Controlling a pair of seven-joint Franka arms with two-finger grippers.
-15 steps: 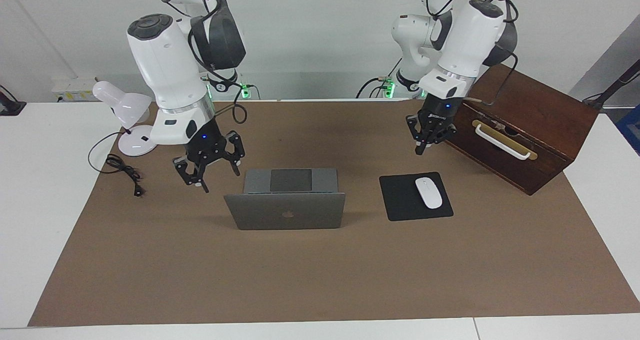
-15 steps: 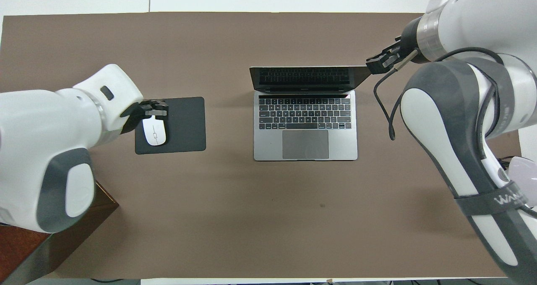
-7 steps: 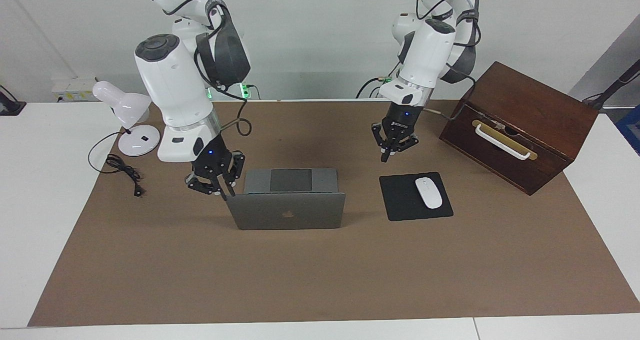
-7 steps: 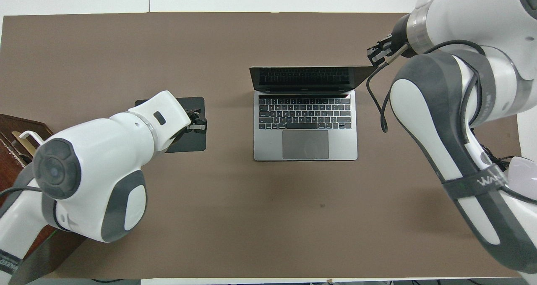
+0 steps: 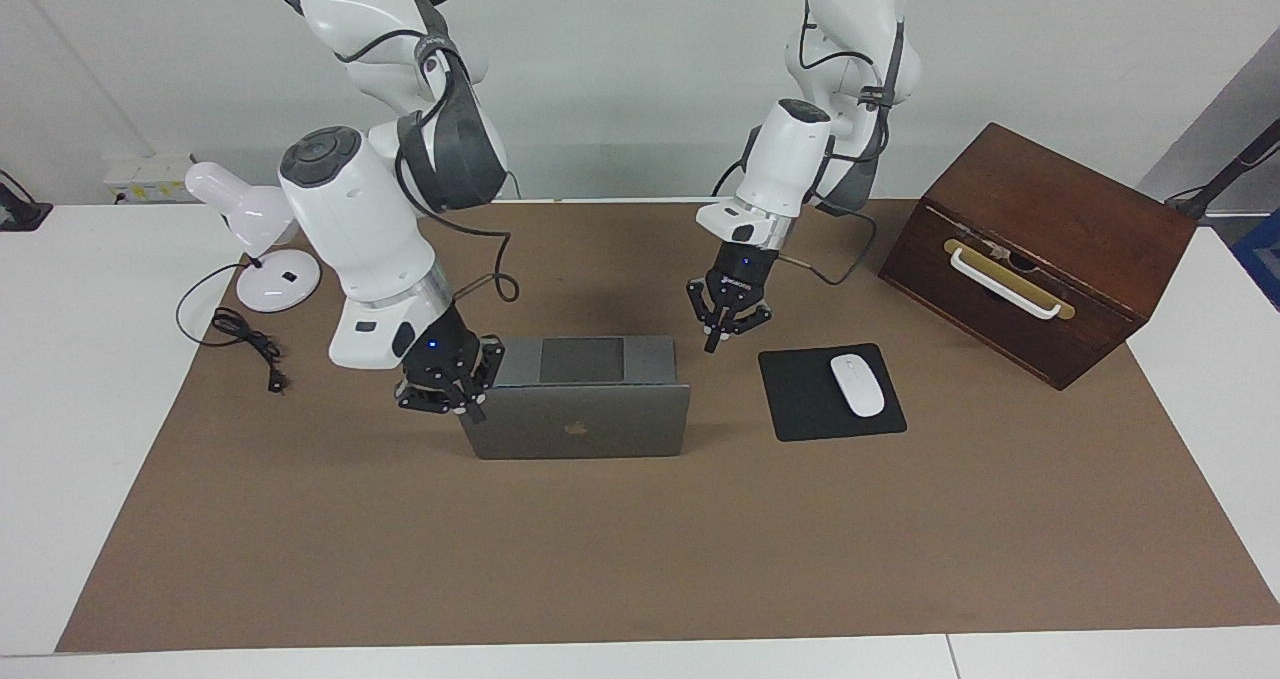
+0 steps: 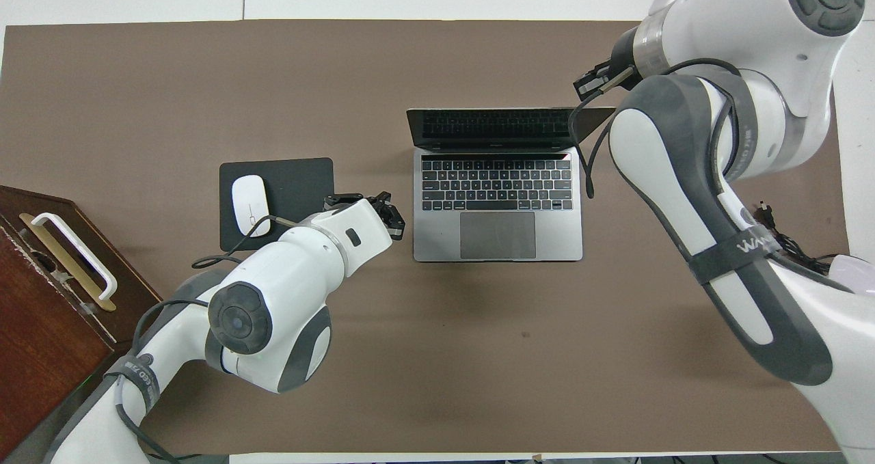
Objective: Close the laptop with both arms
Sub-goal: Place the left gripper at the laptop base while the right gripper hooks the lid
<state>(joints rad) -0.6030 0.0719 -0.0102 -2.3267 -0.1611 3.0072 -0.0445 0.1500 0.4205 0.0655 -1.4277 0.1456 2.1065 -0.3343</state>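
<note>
The silver-grey laptop [image 5: 575,421] stands open in the middle of the brown mat, its lid with the apple logo upright. Its keyboard and dark trackpad show in the overhead view [image 6: 497,204]. My right gripper [image 5: 450,394] is shut at the lid's upper corner toward the right arm's end. In the overhead view it [image 6: 593,83] shows just past that corner. My left gripper [image 5: 722,331] hangs low over the mat between the laptop's base and the mousepad, close to the base's corner. It also shows in the overhead view [image 6: 386,211].
A black mousepad [image 5: 800,399] with a white mouse [image 5: 858,384] lies beside the laptop toward the left arm's end. A dark wooden box [image 5: 1035,249] with a white handle stands past it. A white desk lamp [image 5: 250,229] and its cable [image 5: 250,344] are at the right arm's end.
The right gripper has come down and across to the lid's corner. The left gripper has moved from above the mousepad to the laptop's base. The lid has not moved.
</note>
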